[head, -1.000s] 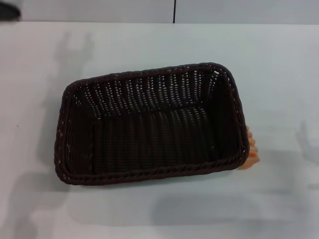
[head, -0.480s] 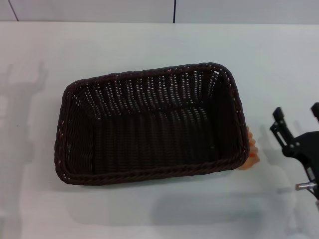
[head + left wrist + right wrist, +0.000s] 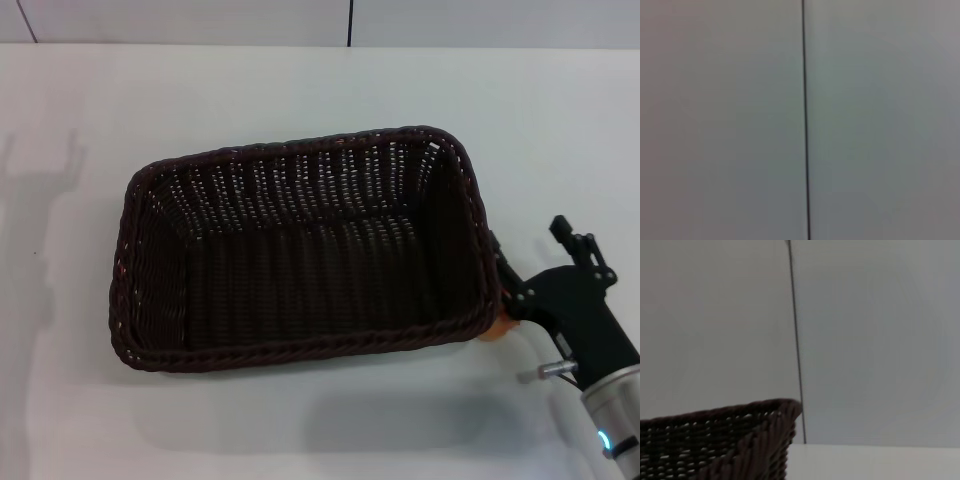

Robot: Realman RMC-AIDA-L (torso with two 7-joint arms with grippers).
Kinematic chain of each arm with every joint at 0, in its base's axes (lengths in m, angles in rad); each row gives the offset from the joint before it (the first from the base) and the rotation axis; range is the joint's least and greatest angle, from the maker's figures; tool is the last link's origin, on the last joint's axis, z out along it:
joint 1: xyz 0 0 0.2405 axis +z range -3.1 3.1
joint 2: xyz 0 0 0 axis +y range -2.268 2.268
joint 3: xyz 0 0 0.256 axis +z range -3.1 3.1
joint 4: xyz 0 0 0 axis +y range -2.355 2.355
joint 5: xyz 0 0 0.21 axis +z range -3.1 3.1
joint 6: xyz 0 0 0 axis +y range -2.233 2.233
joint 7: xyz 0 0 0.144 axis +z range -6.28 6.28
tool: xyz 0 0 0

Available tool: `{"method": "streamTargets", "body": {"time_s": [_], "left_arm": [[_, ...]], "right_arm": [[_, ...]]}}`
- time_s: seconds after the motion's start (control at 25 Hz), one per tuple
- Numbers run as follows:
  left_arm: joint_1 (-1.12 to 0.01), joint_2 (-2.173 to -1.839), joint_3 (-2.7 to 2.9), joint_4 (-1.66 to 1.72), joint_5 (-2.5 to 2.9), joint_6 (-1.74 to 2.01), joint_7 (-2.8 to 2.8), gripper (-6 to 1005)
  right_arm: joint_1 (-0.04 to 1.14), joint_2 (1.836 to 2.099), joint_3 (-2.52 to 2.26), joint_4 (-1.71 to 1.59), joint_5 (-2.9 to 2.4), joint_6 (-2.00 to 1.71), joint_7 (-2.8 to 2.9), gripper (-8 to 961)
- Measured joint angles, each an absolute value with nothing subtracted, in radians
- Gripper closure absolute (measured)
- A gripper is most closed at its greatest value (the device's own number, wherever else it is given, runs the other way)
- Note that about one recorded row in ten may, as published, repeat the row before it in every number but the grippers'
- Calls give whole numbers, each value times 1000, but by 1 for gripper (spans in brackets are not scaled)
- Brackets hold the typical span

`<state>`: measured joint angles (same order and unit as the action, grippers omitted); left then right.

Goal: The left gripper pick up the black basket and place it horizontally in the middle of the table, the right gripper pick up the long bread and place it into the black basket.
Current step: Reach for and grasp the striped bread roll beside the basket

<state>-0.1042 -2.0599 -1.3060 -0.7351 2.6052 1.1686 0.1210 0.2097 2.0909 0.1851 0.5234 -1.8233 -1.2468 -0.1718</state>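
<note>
Black basket (image 3: 300, 250) mid white table (image 3: 300, 90), right gripper (image 3: 540, 268) open beside it

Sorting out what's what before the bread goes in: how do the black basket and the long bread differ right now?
The black basket is dark woven wicker; the long bread is orange. The basket is in full view and far larger; only a sliver of the bread shows behind its right end, by the right gripper. Both rest on the table.
</note>
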Motion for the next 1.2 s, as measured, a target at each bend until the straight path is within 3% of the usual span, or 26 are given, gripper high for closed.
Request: {"method": "streamTargets", "body": {"time_s": [0.64,1.2], "left_arm": [[-144,-2059,-1303,-697,2623,1159,122,202],[-151,-2058,-1303,-686,2661,1160,113,202]], "right_arm": [[275,2091,202,530,-1819,-1058,-167,153],[251,2089,331,539,-1818,-974,-175,230]]}}
